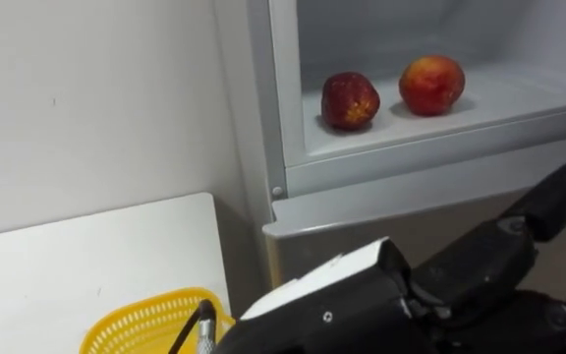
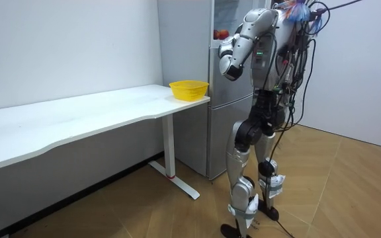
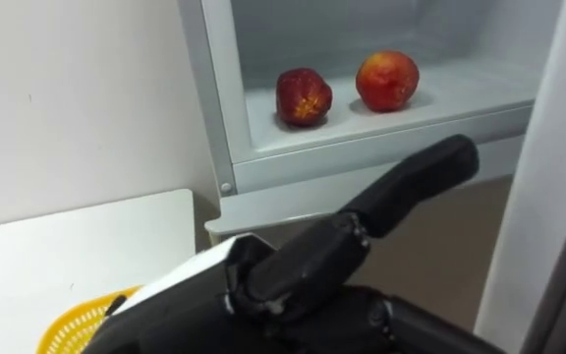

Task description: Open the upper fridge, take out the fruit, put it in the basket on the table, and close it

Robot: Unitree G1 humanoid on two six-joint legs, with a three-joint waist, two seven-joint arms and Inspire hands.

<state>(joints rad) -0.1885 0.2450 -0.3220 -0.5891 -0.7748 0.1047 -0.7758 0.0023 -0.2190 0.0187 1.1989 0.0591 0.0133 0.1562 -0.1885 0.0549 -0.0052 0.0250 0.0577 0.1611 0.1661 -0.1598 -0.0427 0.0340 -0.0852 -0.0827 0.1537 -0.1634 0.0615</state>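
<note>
The upper fridge compartment stands open in the eye views. Two fruits rest apart on its white shelf [image 1: 519,98]: a dark red one [image 1: 350,100] on the left and an orange-red one [image 1: 431,85] on the right. My left arm crosses the foreground from the bottom. Its dark left hand [image 3: 423,177] reaches up and to the right with straight fingers, below the shelf's front edge and apart from both fruits. It holds nothing. In the room view I stand upright facing the fridge [image 2: 227,112] with that arm raised in front of my chest.
A yellow mesh basket [image 1: 150,326] sits on the corner of a white table [image 1: 86,256] just left of the fridge. The open fridge door [image 3: 558,147] rises along the right edge. A white wall lies behind the table.
</note>
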